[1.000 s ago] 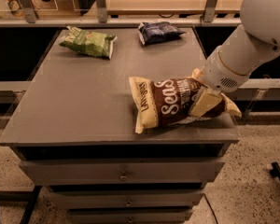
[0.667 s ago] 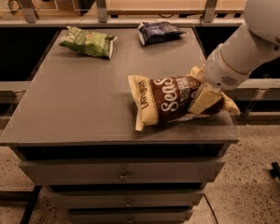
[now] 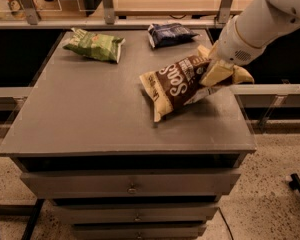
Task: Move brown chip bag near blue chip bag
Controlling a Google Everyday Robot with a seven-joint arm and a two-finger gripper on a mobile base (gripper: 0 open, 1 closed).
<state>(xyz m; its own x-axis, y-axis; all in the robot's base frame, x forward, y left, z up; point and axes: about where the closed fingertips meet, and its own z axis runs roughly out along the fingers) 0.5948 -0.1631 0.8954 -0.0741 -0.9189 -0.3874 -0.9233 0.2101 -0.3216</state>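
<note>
The brown chip bag (image 3: 175, 86) with white "Sens" lettering and a cream end hangs tilted over the right middle of the grey table (image 3: 90, 114), its lower corner near the surface. My gripper (image 3: 216, 73), on a white arm coming from the upper right, is shut on the bag's right end. The small navy blue chip bag (image 3: 169, 34) lies at the table's far edge, beyond the brown bag and a little to its left.
A green bag (image 3: 95, 45) lies at the far left of the table. A rail with metal posts (image 3: 108, 4) runs behind the table. Drawers (image 3: 132, 184) sit below the front edge. The table's right edge is close under my gripper.
The brown bag has been lifted and carried a little toward the far edge, closer to the blue bag, still held at its right end.
</note>
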